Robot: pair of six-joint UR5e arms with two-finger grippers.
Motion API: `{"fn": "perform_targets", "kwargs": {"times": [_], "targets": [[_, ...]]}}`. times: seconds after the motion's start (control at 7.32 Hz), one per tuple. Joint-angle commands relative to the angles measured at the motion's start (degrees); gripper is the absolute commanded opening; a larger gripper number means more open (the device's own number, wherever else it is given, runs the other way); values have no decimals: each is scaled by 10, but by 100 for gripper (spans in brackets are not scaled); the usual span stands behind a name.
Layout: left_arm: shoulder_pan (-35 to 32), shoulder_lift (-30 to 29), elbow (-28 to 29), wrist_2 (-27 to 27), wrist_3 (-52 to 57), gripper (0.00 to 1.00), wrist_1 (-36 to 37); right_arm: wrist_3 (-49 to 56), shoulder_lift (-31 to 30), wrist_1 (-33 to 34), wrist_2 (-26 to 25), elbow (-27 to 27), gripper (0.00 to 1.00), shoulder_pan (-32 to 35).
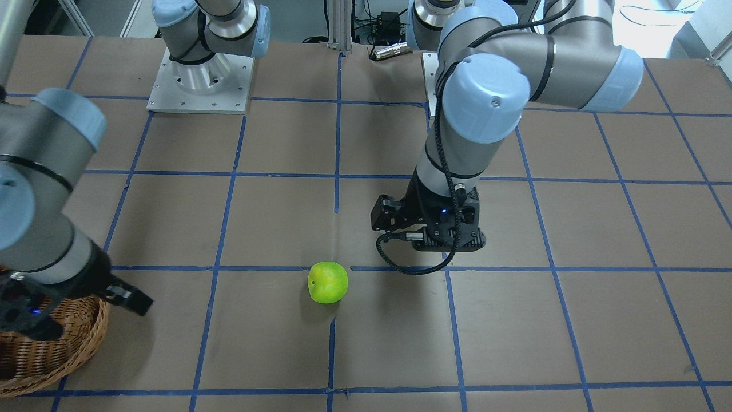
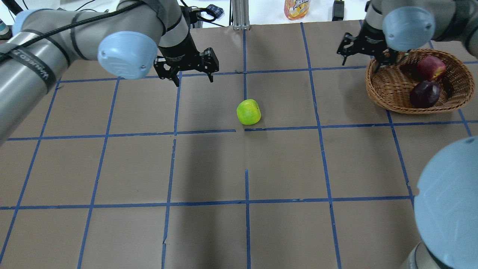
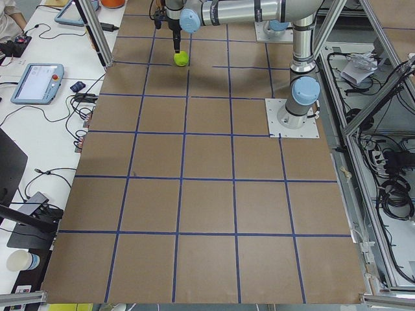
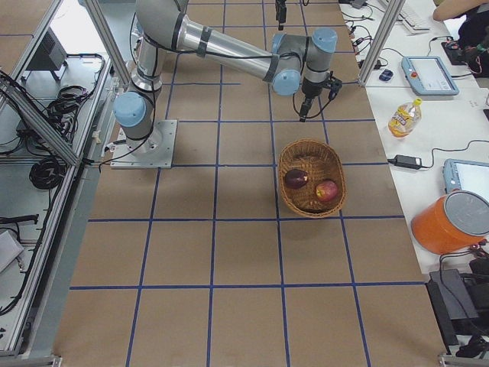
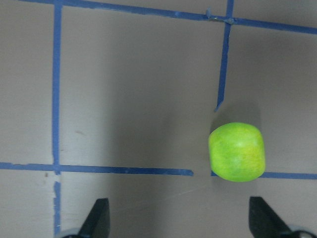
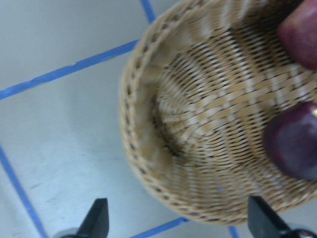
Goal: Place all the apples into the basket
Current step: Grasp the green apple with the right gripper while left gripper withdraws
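A bright yellow-green apple lies on the brown table near its middle; it also shows in the front view and in the left wrist view. My left gripper is open and empty, hovering beyond and to the left of it. The wicker basket stands at the far right and holds the red apple and the maroon apple. My right gripper is open and empty above the basket's left rim.
A bottle with an orange label stands beyond the table's far edge. An orange bucket and tablets sit on the side bench. The arm bases are bolted at the robot's edge.
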State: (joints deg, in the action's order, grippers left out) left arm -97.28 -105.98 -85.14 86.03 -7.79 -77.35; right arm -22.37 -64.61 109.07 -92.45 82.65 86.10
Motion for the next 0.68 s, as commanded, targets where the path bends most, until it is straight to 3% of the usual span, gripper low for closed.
{"fn": "perform_targets", "kwargs": {"times": [0.0, 0.27, 0.55], "targets": [[52, 47, -8, 14, 93, 100, -87, -166, 12, 4, 44, -3, 100, 98], [64, 101, -52, 47, 132, 100, -97, -253, 38, 38, 45, -3, 100, 162], [63, 116, -37, 47, 124, 100, -94, -275, 72, 68, 69, -3, 100, 218]]}}
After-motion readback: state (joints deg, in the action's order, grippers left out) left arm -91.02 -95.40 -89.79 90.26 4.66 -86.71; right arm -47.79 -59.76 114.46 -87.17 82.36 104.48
